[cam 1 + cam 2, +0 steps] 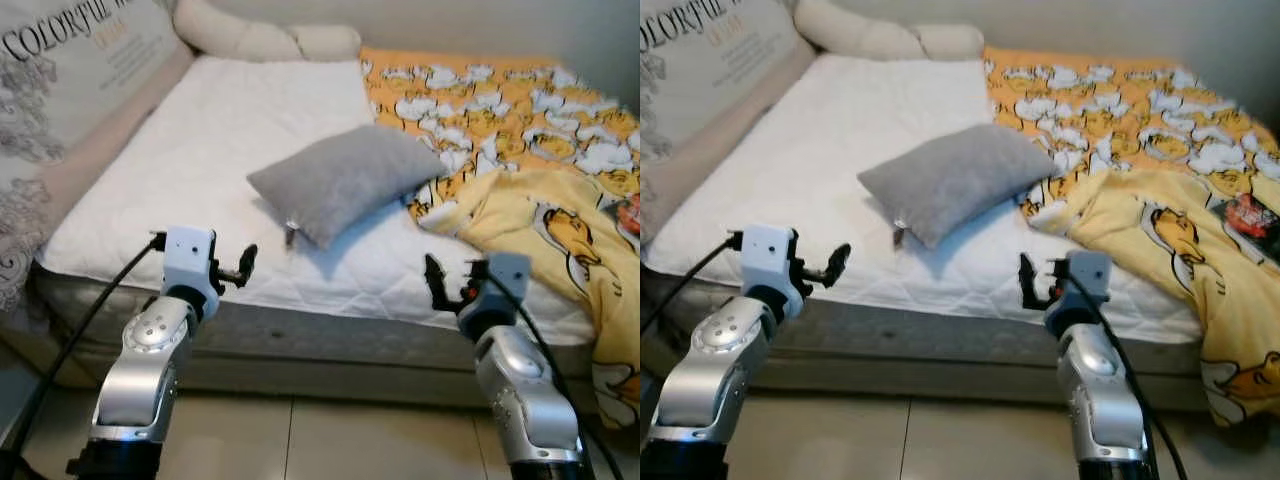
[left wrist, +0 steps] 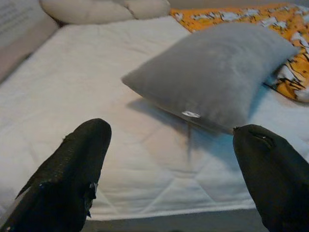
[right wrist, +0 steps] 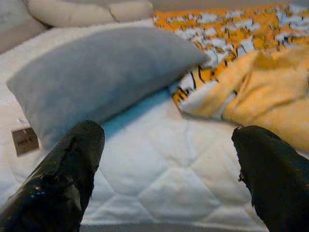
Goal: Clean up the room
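Observation:
A grey pillow [image 1: 345, 178] lies askew in the middle of the bed's white mattress [image 1: 210, 150], with a small tag [image 3: 25, 140] at its near corner. A yellow-orange duck-print blanket [image 1: 520, 130] is rumpled over the bed's right half and hangs over the front edge. My left gripper [image 1: 243, 268] is raised at the front left edge of the mattress, open and holding nothing. My right gripper [image 1: 436, 280] is raised at the front edge near the blanket's corner, open and holding nothing. Both wrist views look across the mattress at the pillow [image 2: 217, 72].
A long cream bolster [image 1: 265, 38] lies along the head of the bed by the wall. A printed cushion panel [image 1: 70, 80] leans along the left side. A dark, red-marked object [image 1: 1245, 215] rests on the blanket at the right. Tiled floor [image 1: 320, 440] lies below my arms.

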